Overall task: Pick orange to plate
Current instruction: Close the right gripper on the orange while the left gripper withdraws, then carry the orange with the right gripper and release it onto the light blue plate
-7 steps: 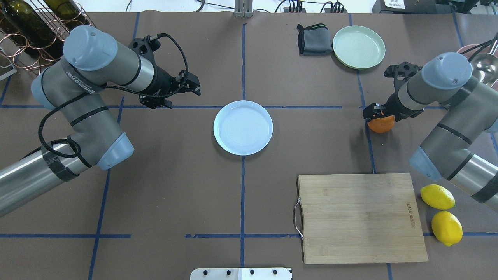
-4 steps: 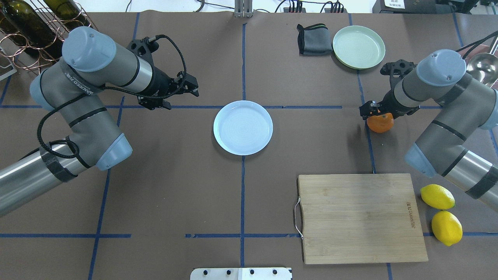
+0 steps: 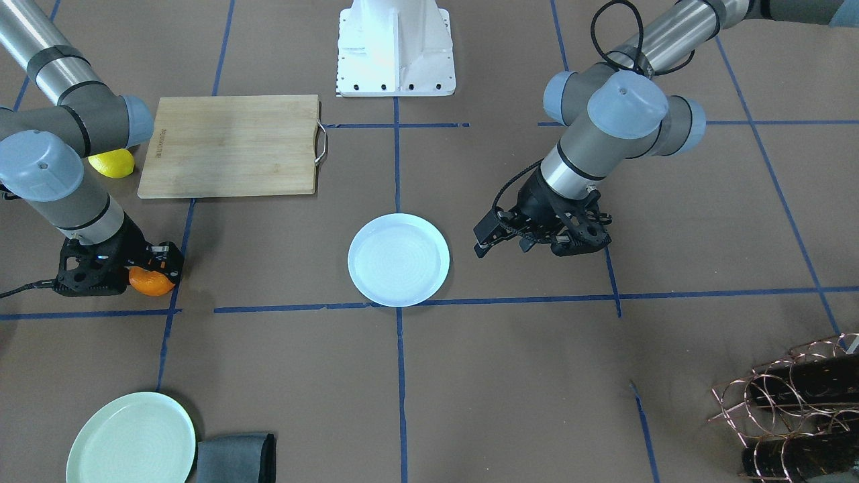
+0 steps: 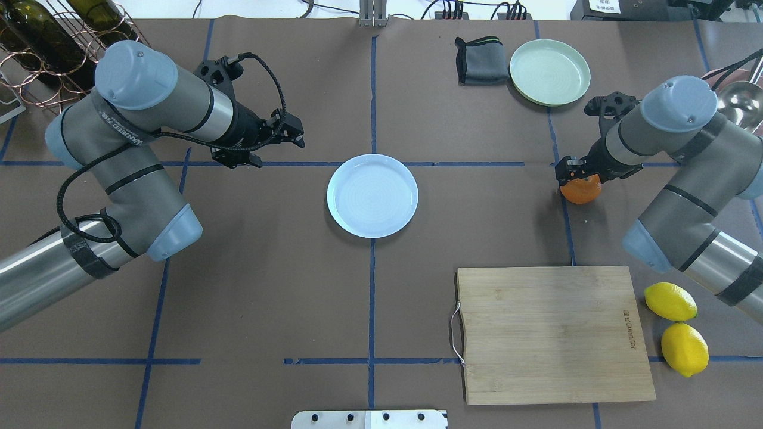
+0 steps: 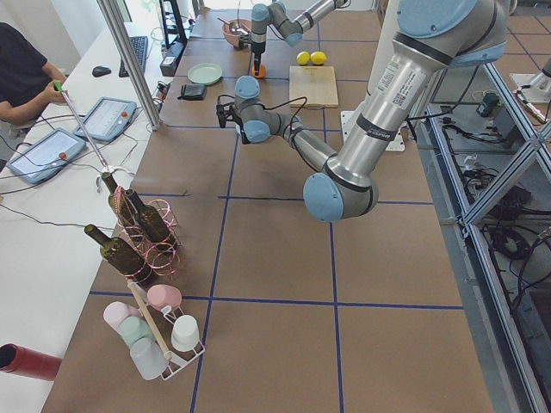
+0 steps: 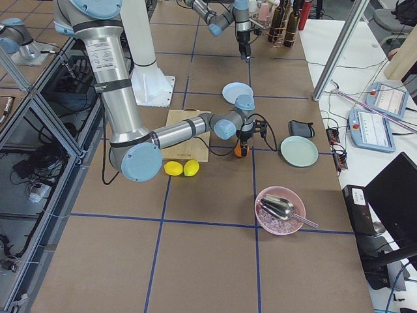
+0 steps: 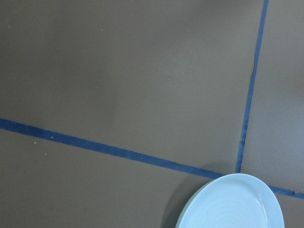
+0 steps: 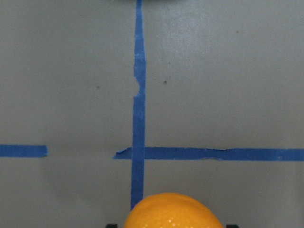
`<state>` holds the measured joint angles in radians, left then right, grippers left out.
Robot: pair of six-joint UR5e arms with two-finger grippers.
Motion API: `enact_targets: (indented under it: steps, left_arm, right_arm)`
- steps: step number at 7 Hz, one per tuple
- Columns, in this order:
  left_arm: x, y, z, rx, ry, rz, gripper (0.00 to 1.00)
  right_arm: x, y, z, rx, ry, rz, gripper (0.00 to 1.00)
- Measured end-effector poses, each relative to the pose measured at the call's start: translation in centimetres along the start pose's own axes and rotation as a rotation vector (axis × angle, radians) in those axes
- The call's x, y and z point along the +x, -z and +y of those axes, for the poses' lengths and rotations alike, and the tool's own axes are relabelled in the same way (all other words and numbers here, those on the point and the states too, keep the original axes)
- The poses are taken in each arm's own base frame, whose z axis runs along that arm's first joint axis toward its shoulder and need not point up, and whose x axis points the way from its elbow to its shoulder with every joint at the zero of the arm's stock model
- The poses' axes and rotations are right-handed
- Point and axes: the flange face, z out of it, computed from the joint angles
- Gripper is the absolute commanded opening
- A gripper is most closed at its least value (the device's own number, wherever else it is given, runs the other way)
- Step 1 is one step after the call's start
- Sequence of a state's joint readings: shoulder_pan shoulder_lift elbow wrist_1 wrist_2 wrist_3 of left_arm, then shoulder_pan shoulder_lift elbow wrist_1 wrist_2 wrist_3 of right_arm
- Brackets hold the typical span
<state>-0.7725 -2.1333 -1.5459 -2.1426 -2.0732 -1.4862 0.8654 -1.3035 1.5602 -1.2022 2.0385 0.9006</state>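
Note:
The orange (image 4: pixel 582 190) sits at the table's right side by a blue tape cross, also low in the right wrist view as the orange (image 8: pixel 173 212). My right gripper (image 4: pixel 573 174) comes down over it with a finger close on either side, shut on the orange (image 3: pixel 149 282). The pale bluish-white plate (image 4: pixel 372 195) lies empty at the table's centre, well to the left of the orange. My left gripper (image 4: pixel 297 134) hovers open to the left of the plate (image 3: pixel 398 259), holding nothing. The left wrist view catches a large part of the plate.
A wooden cutting board (image 4: pixel 554 333) lies near the front right with two lemons (image 4: pixel 670 301) beside it. A mint-green plate (image 4: pixel 549 71) and a folded grey cloth (image 4: pixel 480 61) are at the back right. A bottle rack (image 4: pixel 47 47) is back left; a pink bowl with ladle (image 6: pixel 280 210) is far right.
The right arm shifted slightly leftward and its gripper settled around the orange, which barely moved. The left arm stayed almost still.

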Motion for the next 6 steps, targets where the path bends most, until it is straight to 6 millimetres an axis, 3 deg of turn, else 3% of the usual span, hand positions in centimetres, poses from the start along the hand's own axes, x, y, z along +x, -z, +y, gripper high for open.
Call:
enact_targets:
  steps: [1, 3, 5, 6]
  left_arm:
    - [-0.3, 0.7, -0.9, 0.005, -0.004, -0.004, 1.0]
    - [-2.3, 4.7, -3.2, 0.036, -0.132, -0.052, 1.0]
    - [-7.8, 10.2, -5.7, 0.092, -0.385, -0.114, 1.0]
    - [-10.9, 11.6, -7.0, 0.103, -0.469, -0.153, 1.0]
  right_arm:
    - [-0.5, 0.7, -0.1, -0.006, 0.001, -0.017, 0.0]
    - [-2.9, 5.5, -0.1, -0.015, -0.006, -0.078, 0.0]
    - [-10.1, 10.0, -0.7, -0.008, -0.063, -0.136, 0.0]
    - [-14.2, 10.8, -0.6, -0.007, -0.097, -0.16, 0.0]
